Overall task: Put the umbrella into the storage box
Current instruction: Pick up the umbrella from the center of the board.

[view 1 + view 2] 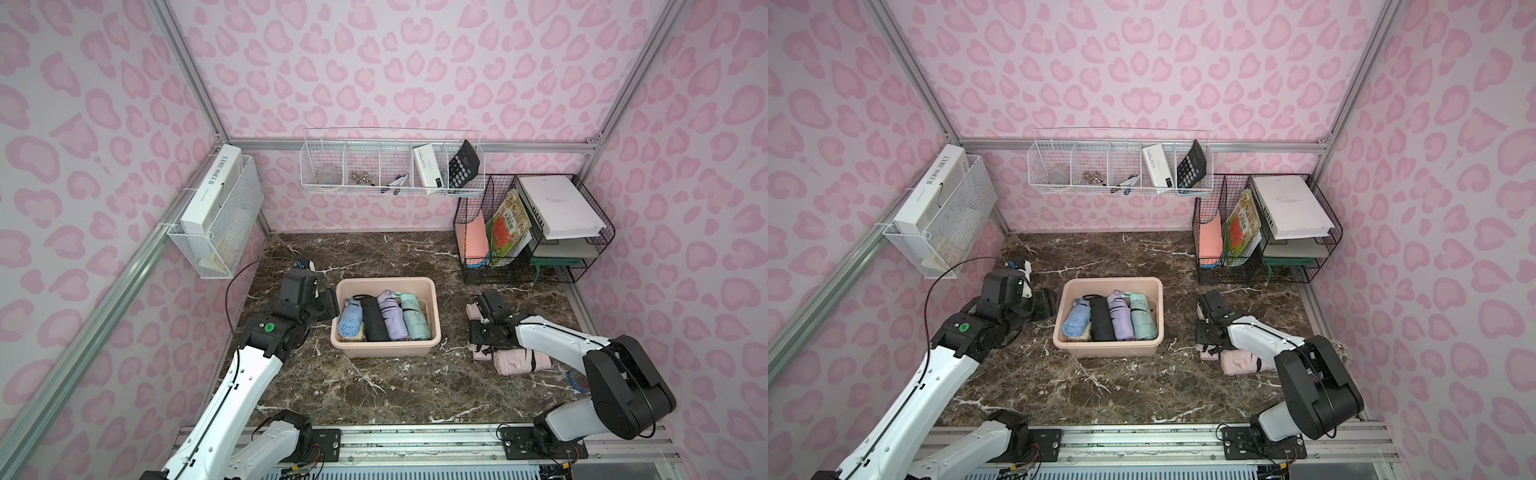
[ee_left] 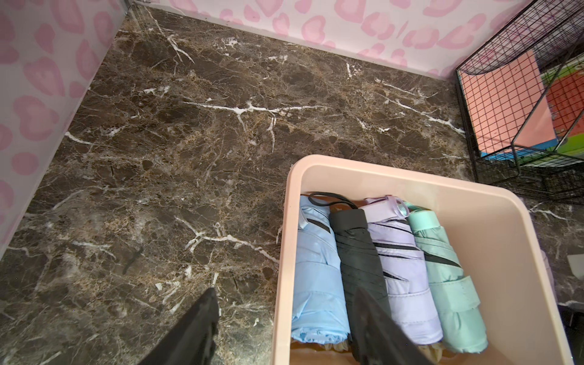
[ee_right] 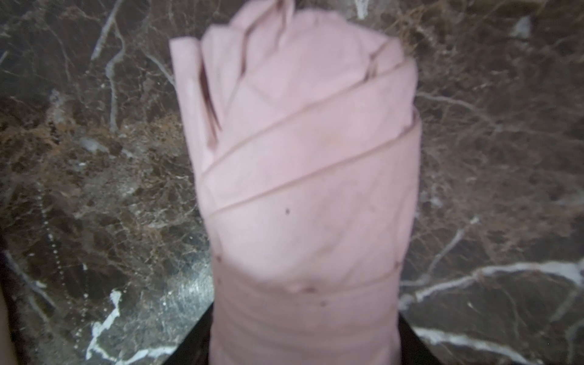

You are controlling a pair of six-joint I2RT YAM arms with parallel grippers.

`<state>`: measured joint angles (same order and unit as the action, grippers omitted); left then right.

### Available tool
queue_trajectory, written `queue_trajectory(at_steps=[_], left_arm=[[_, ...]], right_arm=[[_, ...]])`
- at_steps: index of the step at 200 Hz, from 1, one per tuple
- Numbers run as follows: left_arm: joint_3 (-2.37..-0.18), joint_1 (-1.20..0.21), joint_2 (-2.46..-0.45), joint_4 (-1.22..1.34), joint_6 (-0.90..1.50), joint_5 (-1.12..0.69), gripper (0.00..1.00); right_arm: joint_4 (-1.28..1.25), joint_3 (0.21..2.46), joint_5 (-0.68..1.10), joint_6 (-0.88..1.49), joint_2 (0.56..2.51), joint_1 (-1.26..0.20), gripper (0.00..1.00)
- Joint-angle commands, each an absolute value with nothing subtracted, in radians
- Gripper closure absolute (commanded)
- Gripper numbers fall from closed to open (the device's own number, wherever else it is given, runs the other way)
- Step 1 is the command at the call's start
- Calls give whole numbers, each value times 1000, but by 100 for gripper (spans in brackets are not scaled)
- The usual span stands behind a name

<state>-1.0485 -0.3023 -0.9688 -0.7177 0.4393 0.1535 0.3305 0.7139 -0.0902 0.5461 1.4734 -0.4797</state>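
The peach-pink storage box stands mid-table, holding blue, black, lilac and mint folded umbrellas side by side. My left gripper is open astride the box's left wall, one finger over the table and the other above the black umbrella. To the right of the box, my right gripper is closing on a pale pink umbrella lying on the marble, a finger against each side. A second pink umbrella lies beside it, nearer the front.
A black wire file rack with papers stands at the back right. A white wire basket hangs on the back wall, and another hangs on the left wall. Bare marble table lies left of and behind the box.
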Motion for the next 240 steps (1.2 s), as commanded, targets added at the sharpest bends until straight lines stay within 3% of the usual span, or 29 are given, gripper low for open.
queue_trajectory(at_steps=[1,66,164,240], left_arm=[[-1059,-301,-957,-705,443,134,32],[-1030,-302,-916,-662,465,98,33],[-1047,-313,-960,-461,495,-156,33],[-1194,-535,-1102,-367,382,-358,31]], right_arm=[[308,708,-74,546,1464,-480,50],[272,680,-67,537,1336,-482,65],[177,746,-16,357,1072,-529,76],[188,959,-17,54,1125,-762,77]])
